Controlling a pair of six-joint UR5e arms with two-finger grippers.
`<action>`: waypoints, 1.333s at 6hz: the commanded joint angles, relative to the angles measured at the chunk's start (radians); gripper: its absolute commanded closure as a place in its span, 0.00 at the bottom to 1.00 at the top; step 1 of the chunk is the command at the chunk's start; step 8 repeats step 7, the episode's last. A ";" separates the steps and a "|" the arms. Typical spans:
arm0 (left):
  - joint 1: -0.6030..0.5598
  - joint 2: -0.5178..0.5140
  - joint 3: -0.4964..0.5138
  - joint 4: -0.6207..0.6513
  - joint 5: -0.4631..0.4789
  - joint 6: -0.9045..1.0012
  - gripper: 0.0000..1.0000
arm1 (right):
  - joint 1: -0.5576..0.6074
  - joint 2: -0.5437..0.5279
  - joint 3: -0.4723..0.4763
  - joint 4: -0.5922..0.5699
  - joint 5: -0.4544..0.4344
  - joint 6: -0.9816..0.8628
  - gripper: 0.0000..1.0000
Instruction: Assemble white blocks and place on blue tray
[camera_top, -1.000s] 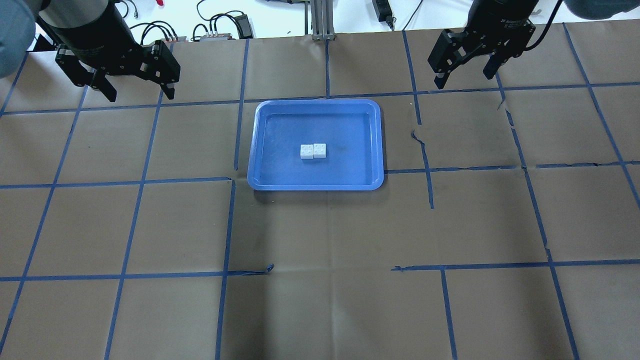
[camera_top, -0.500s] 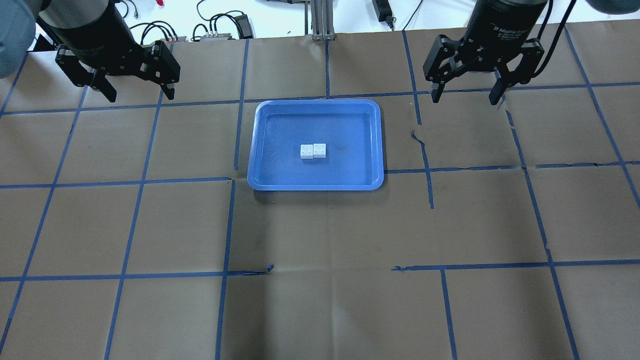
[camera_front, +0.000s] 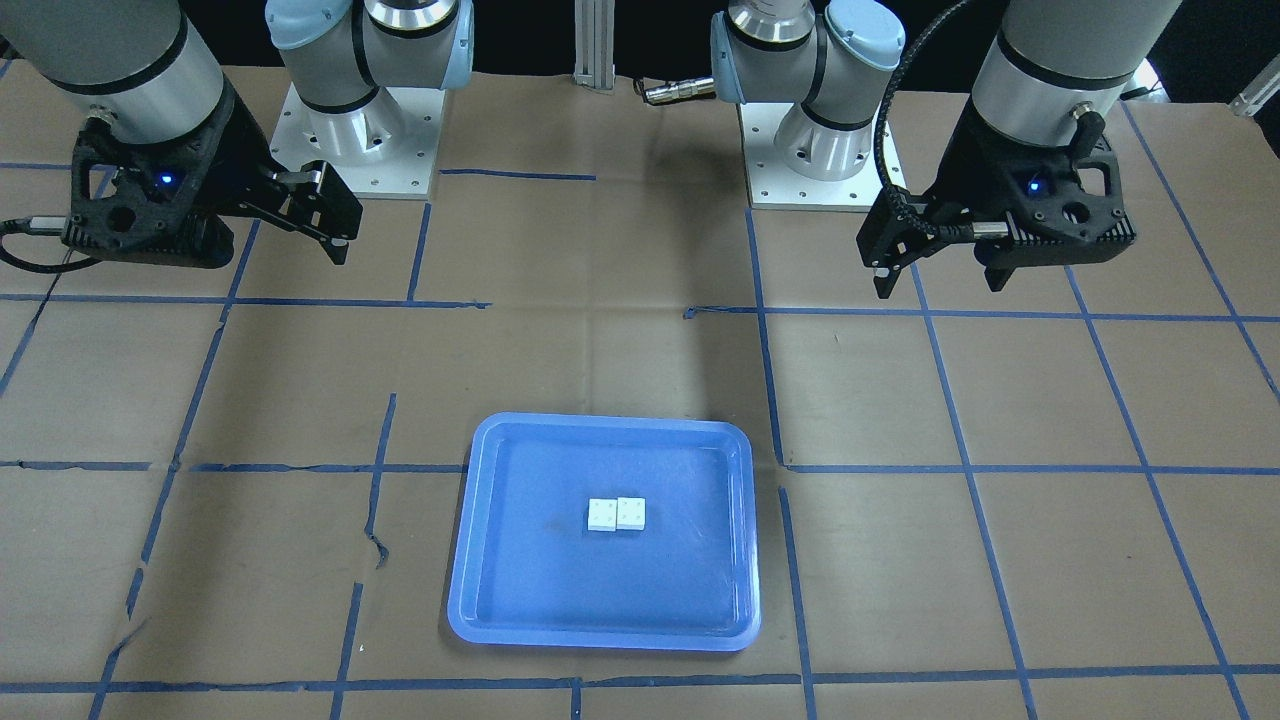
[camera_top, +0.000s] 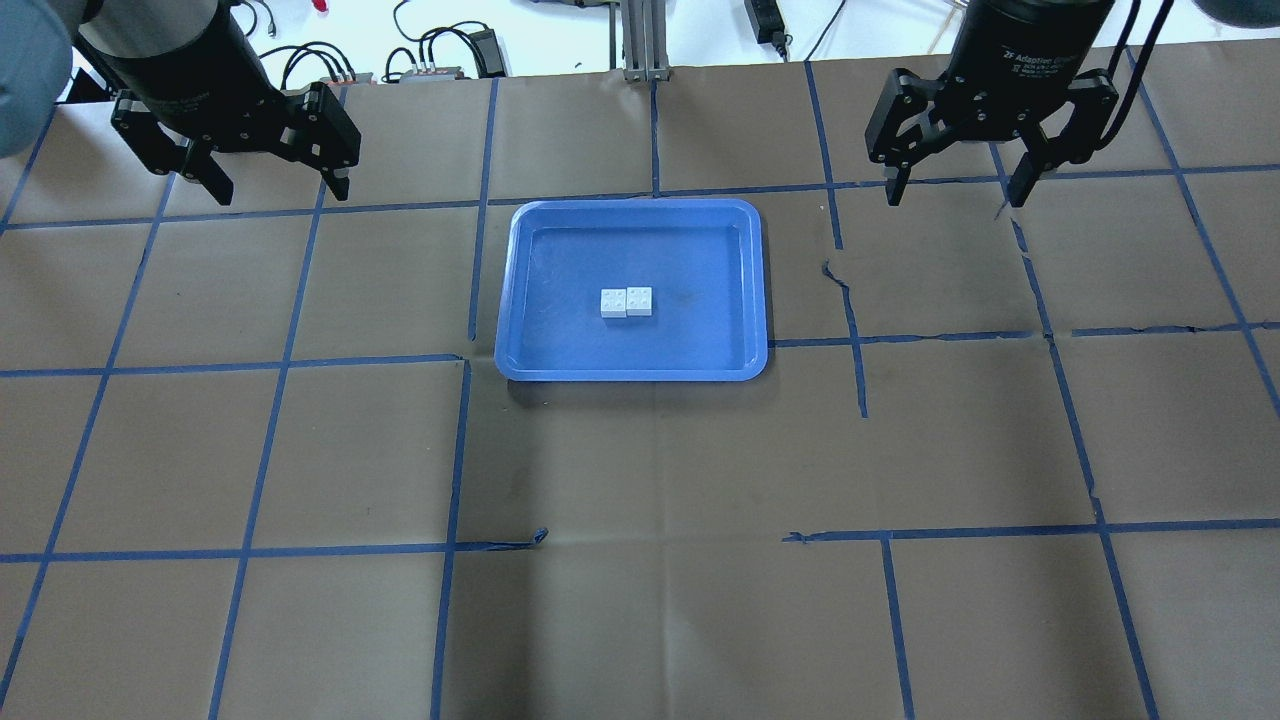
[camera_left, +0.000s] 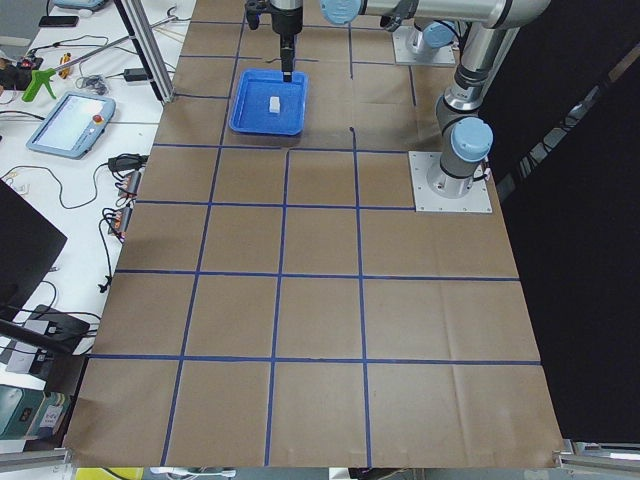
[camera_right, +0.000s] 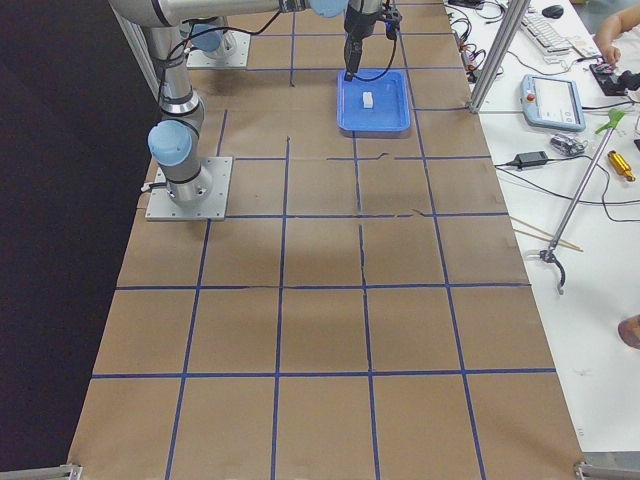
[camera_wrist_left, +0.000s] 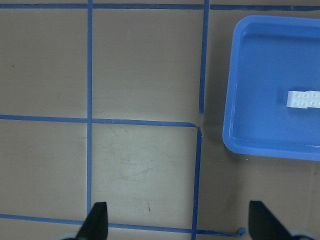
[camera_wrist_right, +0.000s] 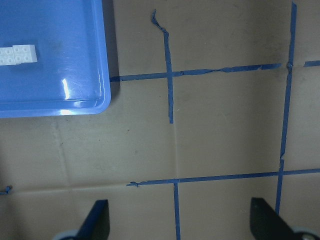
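Two white blocks (camera_top: 626, 302) lie joined side by side, studs up, near the middle of the blue tray (camera_top: 560, 345). They also show in the front view (camera_front: 616, 514) on the tray (camera_front: 520, 570). My left gripper (camera_top: 283, 190) is open and empty, hovering above the table left of the tray's far corner. My right gripper (camera_top: 955, 198) is open and empty, hovering right of the tray's far corner. The left wrist view shows open fingertips (camera_wrist_left: 97, 220) with the blocks (camera_wrist_left: 303, 99) at the right edge. The right wrist view shows the blocks (camera_wrist_right: 17, 54) at the upper left.
Brown paper with a blue tape grid covers the table (camera_top: 640, 560). Cables and power bricks (camera_top: 430, 60) and an aluminium post (camera_top: 640, 40) lie along the far edge. The arm bases (camera_front: 820, 150) stand on the robot's side.
My right gripper has swung level and shifted a little to the right, away from the tray. The left gripper, blocks and tray have not moved.
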 joint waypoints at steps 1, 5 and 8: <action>0.000 0.001 0.000 -0.002 0.000 0.002 0.01 | -0.002 -0.025 0.019 0.007 0.000 -0.001 0.00; -0.002 0.002 0.000 -0.002 0.002 0.002 0.01 | -0.004 -0.096 0.121 -0.039 0.003 -0.001 0.00; -0.002 0.002 -0.002 -0.002 0.002 0.002 0.01 | -0.004 -0.096 0.124 -0.039 0.003 -0.001 0.00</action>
